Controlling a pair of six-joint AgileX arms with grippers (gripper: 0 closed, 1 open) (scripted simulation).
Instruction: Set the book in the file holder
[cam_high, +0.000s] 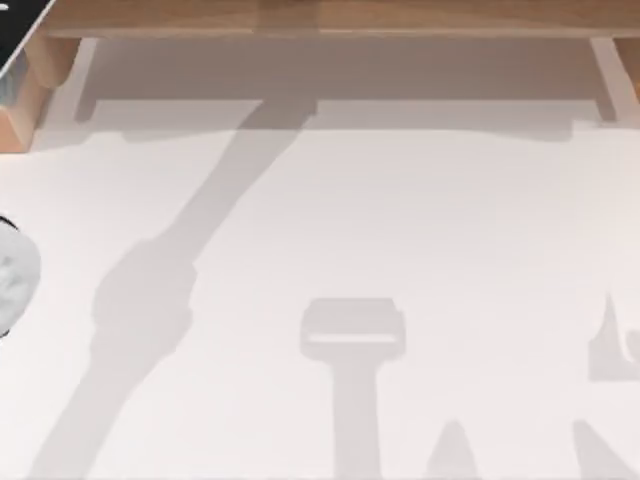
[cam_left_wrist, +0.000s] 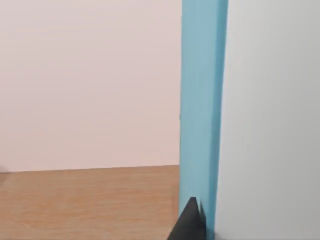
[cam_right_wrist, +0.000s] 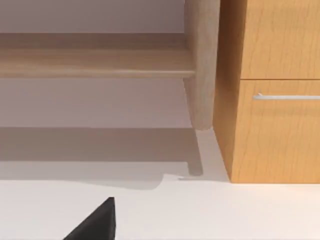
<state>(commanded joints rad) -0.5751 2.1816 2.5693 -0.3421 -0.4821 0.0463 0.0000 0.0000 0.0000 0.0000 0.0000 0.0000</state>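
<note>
White table (cam_high: 400, 220) takes most of the top view, with arm shadows lying across it and a wooden rail (cam_high: 330, 15) along the far edge. Right wrist view: wooden cabinet (cam_right_wrist: 275, 130) with a drawer handle (cam_right_wrist: 287, 96), and a round wooden leg (cam_right_wrist: 201, 65) just beside it, standing on the pale floor. Left wrist view: the book (cam_left_wrist: 200, 100) stands upright as a tall blue spine with a pale grey cover face beside it. It is close to the camera, with a pink wall and a wooden surface behind it. So the book is up in the left arm's hold, not lying on the table. The left gripper (cam_left_wrist: 192, 222) looks clenched on the book, its dark tip pressed against the lower end of the blue spine. The right gripper (cam_right_wrist: 95, 220) shows as a dark wedge low over the white surface, facing the cabinet and idle; cannot tell whether it is released or clenched. Step in hand, as a judgement: carry phase, with the book grasped and lifted and the insertion not yet done. The next move calls for bringing the book over the file holder, keeping it upright and lined up with the slot, then lowering it and letting go. Risk: the book tilts in the grasp or clips the holder's wall.
</note>
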